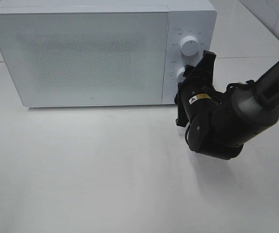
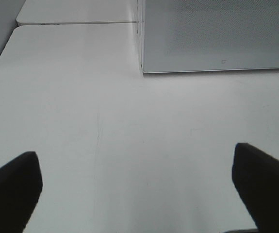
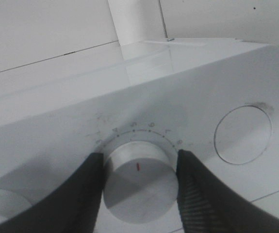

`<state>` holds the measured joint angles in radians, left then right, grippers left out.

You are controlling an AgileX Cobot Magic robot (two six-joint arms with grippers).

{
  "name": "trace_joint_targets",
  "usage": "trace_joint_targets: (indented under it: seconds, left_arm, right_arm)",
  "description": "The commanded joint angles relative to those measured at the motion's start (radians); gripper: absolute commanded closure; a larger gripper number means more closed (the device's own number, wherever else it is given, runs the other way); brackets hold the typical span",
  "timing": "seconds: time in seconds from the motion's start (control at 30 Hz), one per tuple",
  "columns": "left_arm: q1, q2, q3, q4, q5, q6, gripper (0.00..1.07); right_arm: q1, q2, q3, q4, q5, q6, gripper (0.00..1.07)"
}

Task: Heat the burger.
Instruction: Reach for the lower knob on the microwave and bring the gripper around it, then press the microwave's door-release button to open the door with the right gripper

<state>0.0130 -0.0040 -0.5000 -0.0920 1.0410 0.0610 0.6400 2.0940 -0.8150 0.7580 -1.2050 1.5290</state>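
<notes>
The burger is hidden; no view shows it. The white microwave (image 1: 90, 53) stands at the back of the table with its frosted door shut. My right gripper (image 1: 190, 73) reaches its control panel and is shut on the lower knob (image 3: 138, 187), one dark finger (image 3: 81, 194) pressed on each side of it. The knob's red mark sits near the middle of the dial scale. My left gripper (image 2: 137, 189) is open over bare table, in front of the microwave's left corner (image 2: 141, 68), with nothing between its fingers (image 2: 13, 189).
An upper knob (image 1: 189, 46) sits above the gripped one on the panel. A round button (image 3: 242, 135) lies on the other side of the gripped knob. The right arm's bulky black wrist (image 1: 217, 121) hangs over the table in front of the panel. White table (image 1: 105, 170) surrounds the microwave.
</notes>
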Motion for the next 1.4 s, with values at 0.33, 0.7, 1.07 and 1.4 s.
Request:
trace_joint_targets:
  seconds: [0.33,0.7,1.07,1.4]
  left_arm:
    - [0.003,-0.023,0.003,0.0,-0.002,0.0,0.06]
    - [0.003,-0.023,0.003,0.0,-0.002,0.0,0.06]
    - [0.003,-0.023,0.003,0.0,-0.002,0.0,0.06]
    - [0.003,-0.023,0.003,0.0,-0.002,0.0,0.06]
  right_arm:
    - [0.004,-0.006,-0.013,0.053,-0.152,-0.055,0.9]
    - [0.002,-0.006,-0.013,0.105,-0.152,-0.1,0.62]
    - [0.005,-0.011,-0.006,0.088,-0.15,-0.178,0.31]
    - [0.016,-0.091,0.106,0.009,-0.079,-0.22,0.31]
